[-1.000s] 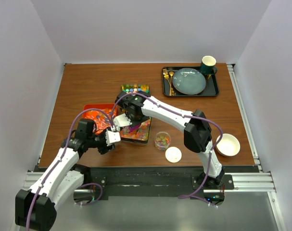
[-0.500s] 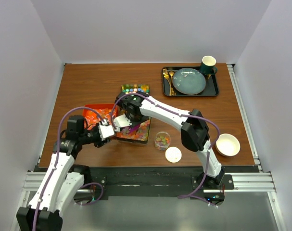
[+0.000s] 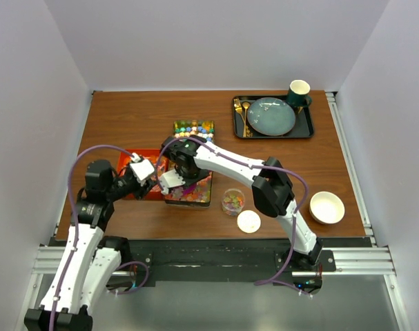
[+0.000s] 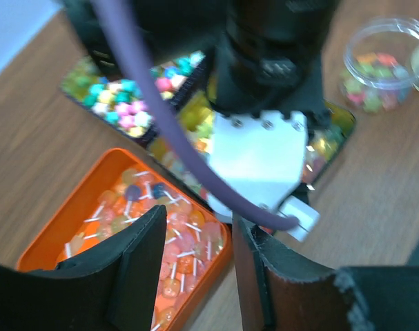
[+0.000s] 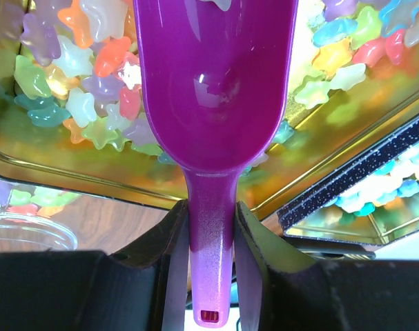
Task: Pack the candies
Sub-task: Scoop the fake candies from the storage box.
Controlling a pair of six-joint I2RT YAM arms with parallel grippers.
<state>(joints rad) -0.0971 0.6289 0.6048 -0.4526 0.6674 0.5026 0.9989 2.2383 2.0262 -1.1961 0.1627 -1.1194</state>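
The candies are pastel star sweets point(image 5: 78, 89) in a gold tin point(image 3: 199, 195) and small star-shaped sweets in a second tin point(image 3: 194, 127) behind it. My right gripper point(image 5: 210, 227) is shut on the handle of a purple scoop point(image 5: 216, 89). The scoop's bowl lies over the star sweets and looks nearly empty. In the top view the right gripper point(image 3: 180, 181) hangs over the gold tin. My left gripper point(image 4: 199, 269) is open and empty above the near right corner of an orange tin point(image 4: 92, 214) of stick candies. It shows in the top view point(image 3: 152, 179) beside the right wrist.
A clear jar point(image 3: 232, 200) part-filled with sweets stands right of the gold tin, its white lid point(image 3: 248, 221) beside it. A white bowl point(image 3: 326, 207) sits at front right. A black tray point(image 3: 307, 127) with plate, cup and cutlery is at back right.
My left arm has swung back and left from the table's front, bringing its gripper over the orange tin. The right gripper with the scoop has shifted slightly left over the gold tin.
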